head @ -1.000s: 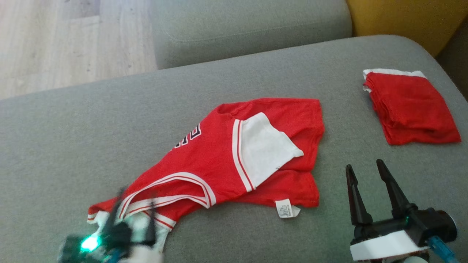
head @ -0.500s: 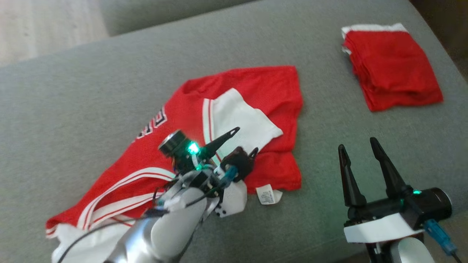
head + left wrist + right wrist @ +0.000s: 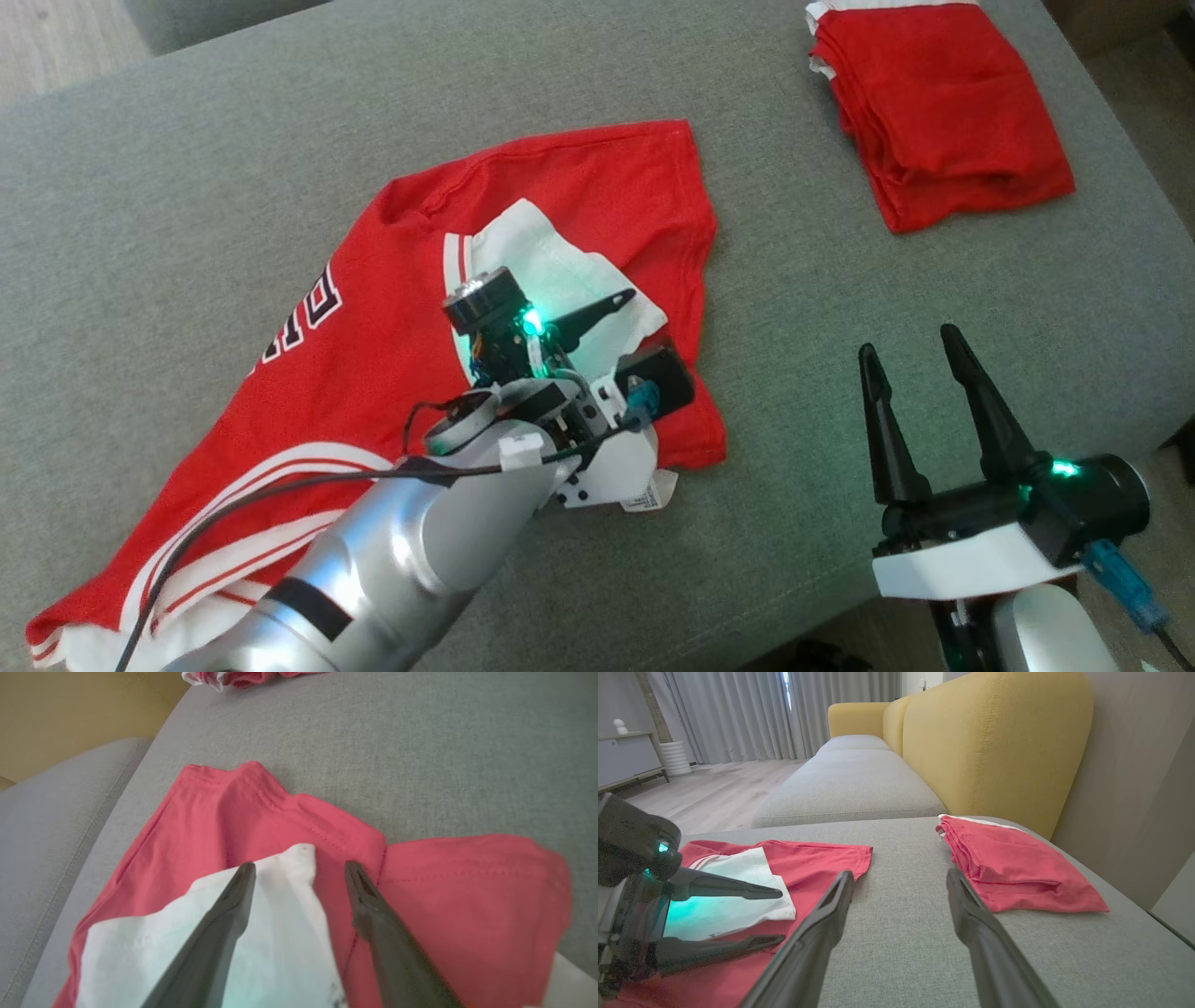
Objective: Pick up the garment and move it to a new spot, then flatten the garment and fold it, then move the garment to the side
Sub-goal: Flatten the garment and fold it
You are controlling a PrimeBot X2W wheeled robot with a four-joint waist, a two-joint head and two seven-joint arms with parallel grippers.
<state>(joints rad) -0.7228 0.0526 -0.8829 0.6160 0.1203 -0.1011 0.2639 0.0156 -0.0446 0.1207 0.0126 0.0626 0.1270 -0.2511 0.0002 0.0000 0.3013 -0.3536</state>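
The left jaws gape open over the white sleeve (image 3: 541, 261) of the red garment (image 3: 373, 392) on the sofa (image 3: 187, 187), the right jaws open to its right, nearer than the folded red pile (image 3: 943, 103).

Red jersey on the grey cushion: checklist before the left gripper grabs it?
1. Left gripper open: ok.
2. Its fingers straddle the corner of the white fabric panel on the red jersey with white striped trim: ok.
3. Fingertips touching cloth: cannot tell.
4. Right gripper open, over bare grey sofa cushion, apart from the jersey: ok.
5. Jersey lying flat: not ok, rumpled, panel folded over.
6. Folded red cloth stack apart from the jersey: ok.
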